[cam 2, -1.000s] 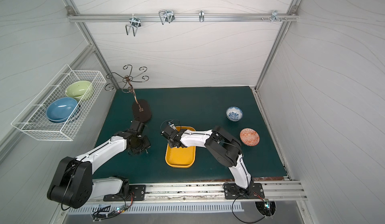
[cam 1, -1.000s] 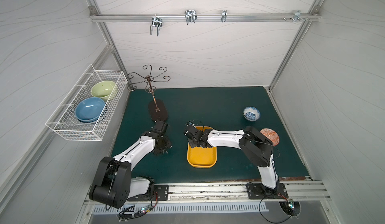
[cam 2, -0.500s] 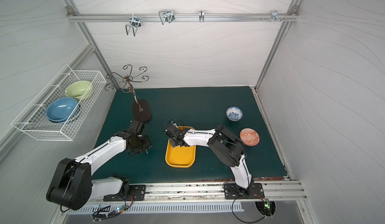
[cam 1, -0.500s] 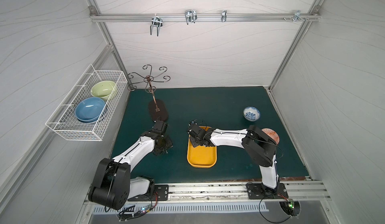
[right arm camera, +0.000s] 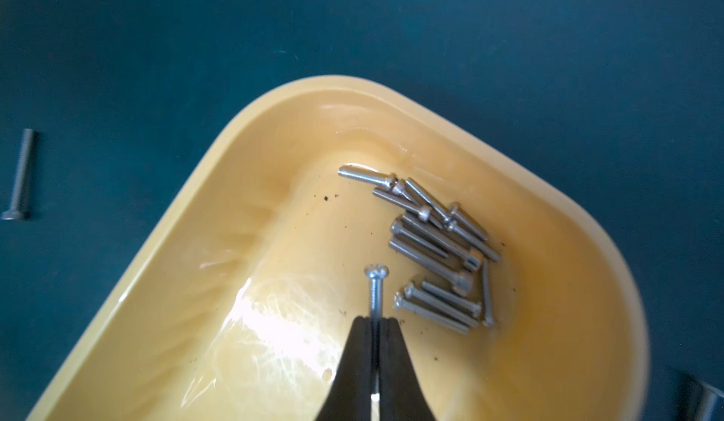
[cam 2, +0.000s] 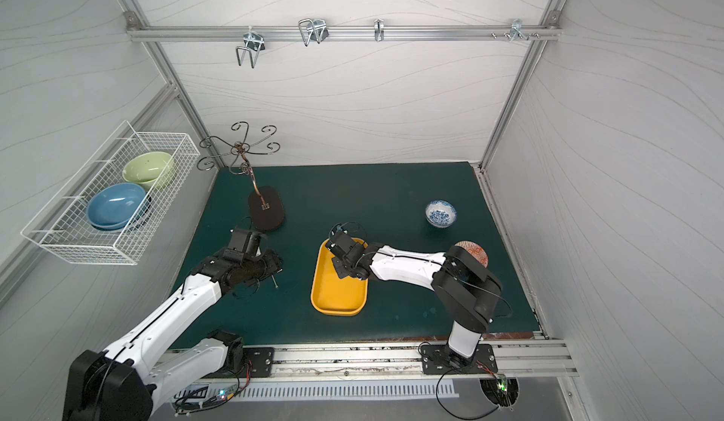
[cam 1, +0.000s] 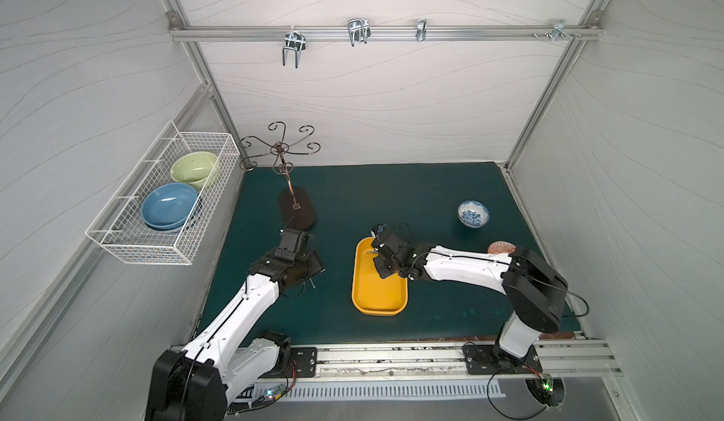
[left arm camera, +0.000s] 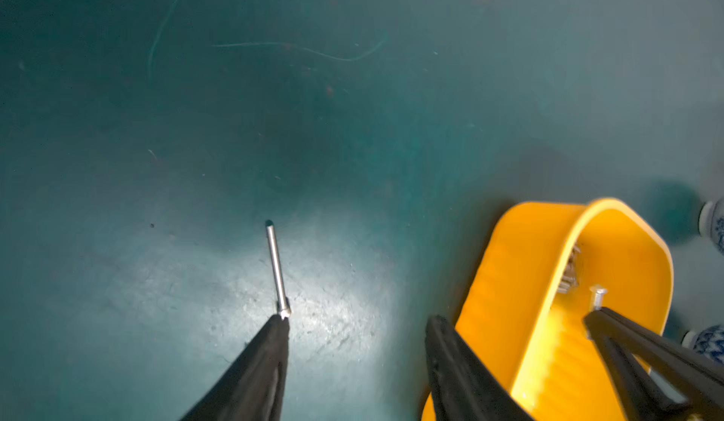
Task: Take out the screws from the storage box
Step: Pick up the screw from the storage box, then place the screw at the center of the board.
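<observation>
Right tool point(right arm camera: 375, 323) is pinching one seemingly light, stiff, slippery screw point(right arm camera: 376, 291) by its shank, storage box point(right arm camera: 274, 125) lying beneath, while left tool point(left arm camera: 357, 319) is standing spread.

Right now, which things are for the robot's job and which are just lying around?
For the job: yellow tray, pile of screws, pinched screw in right hand, loose screw already out.
Just lying about: blue-and-white bowl, red patterned dish, curly hook stand, wire basket.
</observation>
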Robot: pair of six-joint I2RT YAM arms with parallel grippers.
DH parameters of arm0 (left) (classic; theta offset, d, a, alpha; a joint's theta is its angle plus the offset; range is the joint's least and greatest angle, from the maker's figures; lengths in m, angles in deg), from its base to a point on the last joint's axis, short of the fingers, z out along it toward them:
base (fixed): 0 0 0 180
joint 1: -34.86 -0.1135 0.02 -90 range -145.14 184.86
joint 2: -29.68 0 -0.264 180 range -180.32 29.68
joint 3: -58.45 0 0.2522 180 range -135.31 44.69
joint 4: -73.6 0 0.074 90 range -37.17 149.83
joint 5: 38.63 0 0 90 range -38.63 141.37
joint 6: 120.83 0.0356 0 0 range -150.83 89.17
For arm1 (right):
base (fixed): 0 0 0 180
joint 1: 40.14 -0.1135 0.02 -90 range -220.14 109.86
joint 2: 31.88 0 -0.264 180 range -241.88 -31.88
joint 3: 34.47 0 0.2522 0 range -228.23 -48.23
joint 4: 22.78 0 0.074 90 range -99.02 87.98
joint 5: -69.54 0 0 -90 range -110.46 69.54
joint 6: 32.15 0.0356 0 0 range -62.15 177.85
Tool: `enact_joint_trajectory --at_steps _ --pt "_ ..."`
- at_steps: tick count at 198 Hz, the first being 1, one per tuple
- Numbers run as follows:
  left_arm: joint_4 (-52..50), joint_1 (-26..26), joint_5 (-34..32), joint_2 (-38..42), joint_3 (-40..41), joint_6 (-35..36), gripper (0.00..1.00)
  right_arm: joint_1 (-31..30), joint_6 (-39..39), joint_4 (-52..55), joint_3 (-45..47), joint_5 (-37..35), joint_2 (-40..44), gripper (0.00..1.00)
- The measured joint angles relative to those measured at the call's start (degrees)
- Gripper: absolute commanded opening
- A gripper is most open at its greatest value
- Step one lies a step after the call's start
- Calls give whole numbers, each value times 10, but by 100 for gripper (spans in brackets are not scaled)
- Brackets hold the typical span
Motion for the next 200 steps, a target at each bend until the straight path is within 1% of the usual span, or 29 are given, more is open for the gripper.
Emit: enact_joint_trajectory --at_steps 30,75,89,109,137,156,158,162,165,173,188,200 --pt "-26 55 -32 7 -42 10 65 16 2 -7 44 -12 73 0" --pt "-27 99 -32 -28 -88 28 63 68 21 -11 130 -33 162 0" --pt "-28 123 -33 -42 -97 36 63 89 29 -10 156 -35 186 0" --pt "-34 167 -37 -58 -115 48 63 122 37 -11 179 -33 200 0" --pt "-30 222 -39 -70 -139 76 66 172 48 -18 212 -16 199 0" --pt "-20 238 -38 -66 -141 90 60 202 53 -27 229 0 194 0" --pt "-17 238 -37 -64 -140 90 62 205 53 -28 229 1 192 0" --pt "-9 239 -36 -61 -138 97 71 210 54 -29 231 5 189 0" --pt "-2 240 -34 -58 -135 104 75 213 55 -31 232 6 186 0" --pt "25 246 -31 -45 -121 118 83 220 57 -35 233 10 179 0" --pt "73 263 -30 -14 -85 143 88 232 59 -46 235 18 163 0" --pt "95 285 -33 0 -65 167 89 240 62 -54 239 24 154 0"
